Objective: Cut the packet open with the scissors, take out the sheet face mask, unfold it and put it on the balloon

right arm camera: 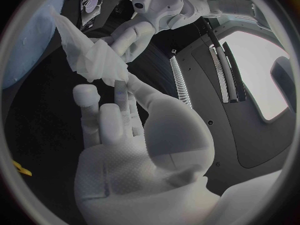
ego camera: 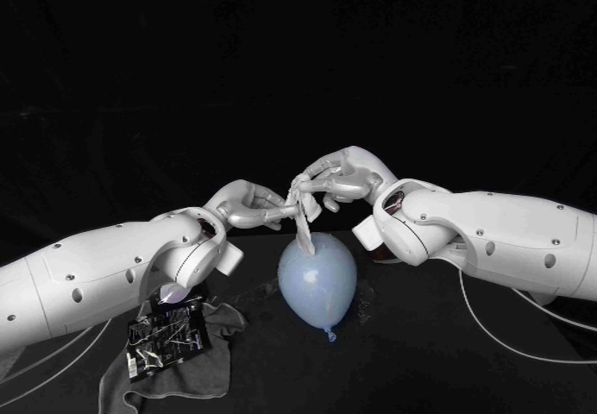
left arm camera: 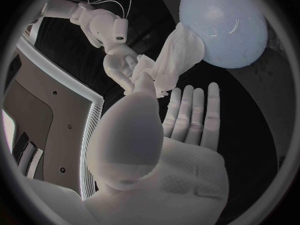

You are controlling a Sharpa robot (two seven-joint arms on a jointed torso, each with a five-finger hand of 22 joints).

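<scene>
Both hands meet above the pale blue balloon (ego camera: 317, 274), which lies on the black table with its knot toward me. A white sheet face mask (ego camera: 303, 217), still mostly folded, hangs as a narrow strip from the fingertips down onto the balloon's top. My left hand (ego camera: 253, 205), still part open, reaches for its upper end from the left and my right hand (ego camera: 338, 179) pinches it from the right. In the left wrist view the mask (left arm camera: 176, 57) drapes against the balloon (left arm camera: 225, 25), held by the right hand (left arm camera: 122, 67). The right wrist view shows the mask (right arm camera: 87, 55) between the left hand (right arm camera: 131, 37) and my right hand (right arm camera: 119, 125).
The cut black packet (ego camera: 168, 332) lies on a crumpled grey cloth (ego camera: 199, 371) at the front left, under my left forearm. White cables (ego camera: 510, 341) trail over the table at the right. A small yellow object (right arm camera: 20, 168) lies on the table in the right wrist view.
</scene>
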